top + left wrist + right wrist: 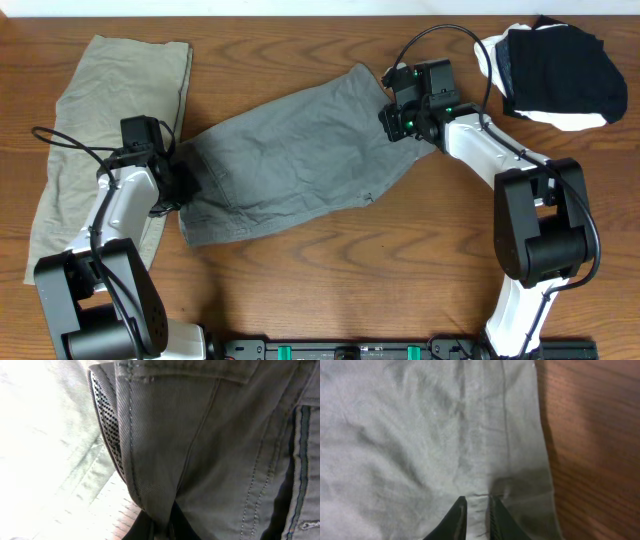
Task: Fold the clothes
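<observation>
The grey shorts (290, 160) lie spread and wrinkled across the middle of the table, running from lower left to upper right. My left gripper (185, 185) is at their left waistband end. In the left wrist view its fingers (162, 527) are shut on a fold of the waistband (200, 460), lifted a little off the table. My right gripper (390, 120) is at the upper right leg end. In the right wrist view its fingers (476, 510) are closing on the grey cloth (420, 435) near the hem edge.
A pale khaki garment (100, 110) lies flat at the far left, partly under my left arm, and shows bright in the left wrist view (40, 435). A black garment (560, 70) on white cloth sits at the back right corner. Bare wooden table (400, 270) shows in front.
</observation>
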Robot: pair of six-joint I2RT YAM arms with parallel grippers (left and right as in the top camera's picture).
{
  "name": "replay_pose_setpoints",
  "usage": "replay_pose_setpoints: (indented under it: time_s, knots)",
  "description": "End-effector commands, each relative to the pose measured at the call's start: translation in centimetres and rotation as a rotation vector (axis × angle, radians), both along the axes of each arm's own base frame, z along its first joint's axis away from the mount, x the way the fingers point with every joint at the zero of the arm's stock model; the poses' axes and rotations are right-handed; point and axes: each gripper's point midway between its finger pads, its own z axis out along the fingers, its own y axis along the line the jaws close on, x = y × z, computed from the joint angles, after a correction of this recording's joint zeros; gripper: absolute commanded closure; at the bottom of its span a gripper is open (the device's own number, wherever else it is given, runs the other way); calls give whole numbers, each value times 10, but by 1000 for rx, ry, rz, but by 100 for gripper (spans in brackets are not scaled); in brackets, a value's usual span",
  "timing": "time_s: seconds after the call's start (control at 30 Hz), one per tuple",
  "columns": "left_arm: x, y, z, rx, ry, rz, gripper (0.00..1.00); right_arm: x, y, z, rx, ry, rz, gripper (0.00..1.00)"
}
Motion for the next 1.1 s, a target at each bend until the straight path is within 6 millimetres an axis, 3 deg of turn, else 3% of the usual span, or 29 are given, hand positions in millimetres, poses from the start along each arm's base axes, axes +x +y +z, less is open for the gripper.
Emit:
replay_pose_setpoints:
  time_s: [0.0, 0.3, 0.67, 1.07]
  knots:
    - [-5, 8, 1, 37, 10, -6, 94, 5, -3, 9, 0, -35, -2, 88]
    - [-5, 13, 1, 47, 10, 5, 94, 10, -6, 6, -16, -47, -16, 91]
    - [0, 15, 2, 53, -11, 3, 94, 9, -6, -18, -27, -14, -17, 93]
    - [5, 21, 10, 63, -53, 18, 94, 1, -8, -58, -49, 60, -10, 95]
